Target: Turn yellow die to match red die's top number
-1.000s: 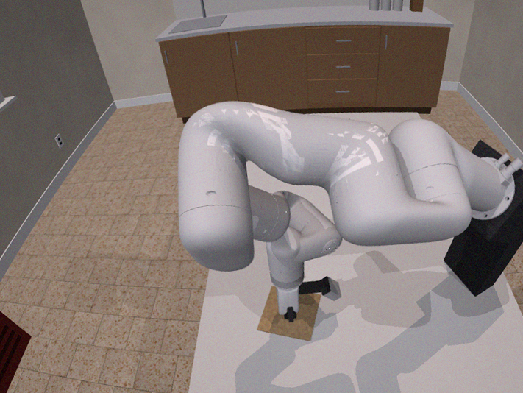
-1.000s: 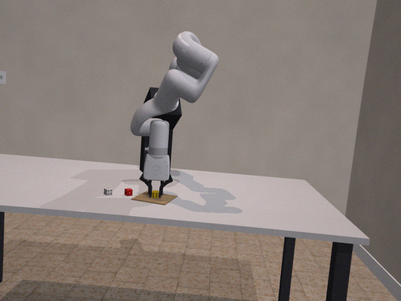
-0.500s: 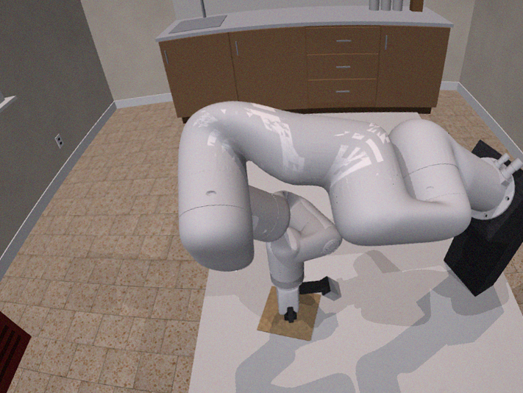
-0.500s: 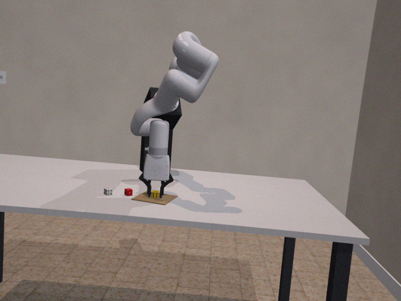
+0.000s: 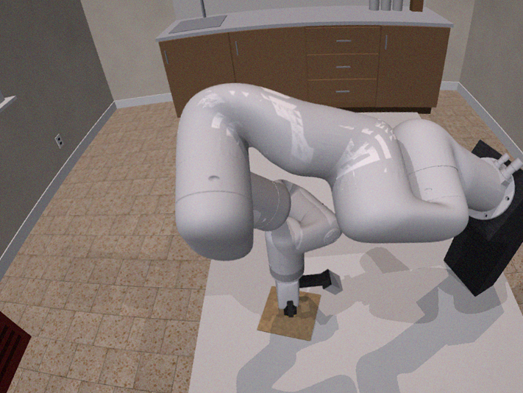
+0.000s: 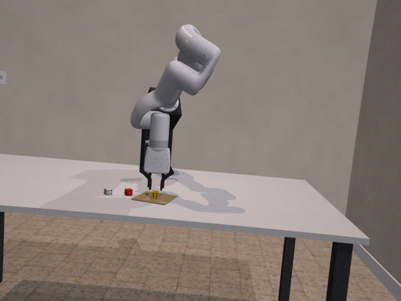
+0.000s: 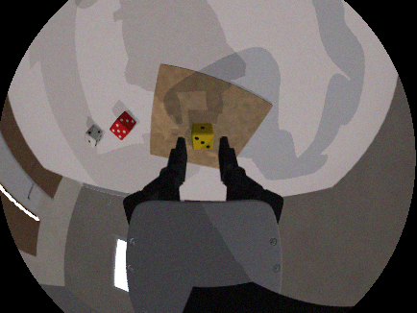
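The yellow die [image 6: 155, 194] lies flat on the brown mat [image 6: 154, 198], well inside its edges. In the wrist view the yellow die [image 7: 204, 136] shows three pips on top and sits on the mat [image 7: 205, 117]. My gripper [image 6: 155, 187] hangs straight above the die, a little clear of it, with the fingers open and nothing between them; in the wrist view the gripper [image 7: 201, 148] has its tips on either side of the die. The red die [image 6: 128, 191] lies on the table left of the mat; it also shows in the wrist view [image 7: 123, 125]. In the top view the gripper [image 5: 290, 309] hides the die.
A white die [image 6: 107, 191] lies on the table left of the red die, also in the wrist view [image 7: 95, 133]. The black arm base [image 5: 492, 227] stands at the table's right side. The small black shape beside the mat [image 5: 290, 318] in the top view is part of my gripper.
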Controlling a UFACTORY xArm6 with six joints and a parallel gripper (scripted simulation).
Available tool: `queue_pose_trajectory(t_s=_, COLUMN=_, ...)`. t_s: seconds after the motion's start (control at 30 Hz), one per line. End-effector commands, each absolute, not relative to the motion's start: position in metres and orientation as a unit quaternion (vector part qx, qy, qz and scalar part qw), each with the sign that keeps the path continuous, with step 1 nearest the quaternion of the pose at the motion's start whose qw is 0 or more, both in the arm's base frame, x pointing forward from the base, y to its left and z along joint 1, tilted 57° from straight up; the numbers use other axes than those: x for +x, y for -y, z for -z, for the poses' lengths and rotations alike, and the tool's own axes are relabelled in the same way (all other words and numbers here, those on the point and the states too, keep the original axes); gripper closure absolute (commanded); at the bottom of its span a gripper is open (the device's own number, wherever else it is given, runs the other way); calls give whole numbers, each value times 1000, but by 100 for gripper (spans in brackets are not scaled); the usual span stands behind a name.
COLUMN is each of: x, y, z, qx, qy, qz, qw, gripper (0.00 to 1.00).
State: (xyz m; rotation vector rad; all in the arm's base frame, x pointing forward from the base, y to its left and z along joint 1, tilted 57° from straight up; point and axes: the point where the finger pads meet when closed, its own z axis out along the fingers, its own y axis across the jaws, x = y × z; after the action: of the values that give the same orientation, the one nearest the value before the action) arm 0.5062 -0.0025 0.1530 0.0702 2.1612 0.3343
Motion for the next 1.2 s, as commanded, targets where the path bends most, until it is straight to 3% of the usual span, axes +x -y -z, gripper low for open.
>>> queue_pose_trajectory(t_s=0.0, x=484, y=9, z=-168, qx=28, qy=-878, qz=-136, qw=459, gripper=58)
queue_pose_trajectory(t_s=0.53, x=457, y=16, z=-187, qx=28, qy=-878, qz=-136, qw=459, gripper=58)
queue_pose_trajectory(t_s=0.57, x=457, y=16, z=-187, qx=28, qy=-878, qz=-136, qw=459, gripper=0)
queue_pose_trajectory(t_s=1.17, x=457, y=16, z=-187, qx=28, qy=-878, qz=-136, qw=459, gripper=0)
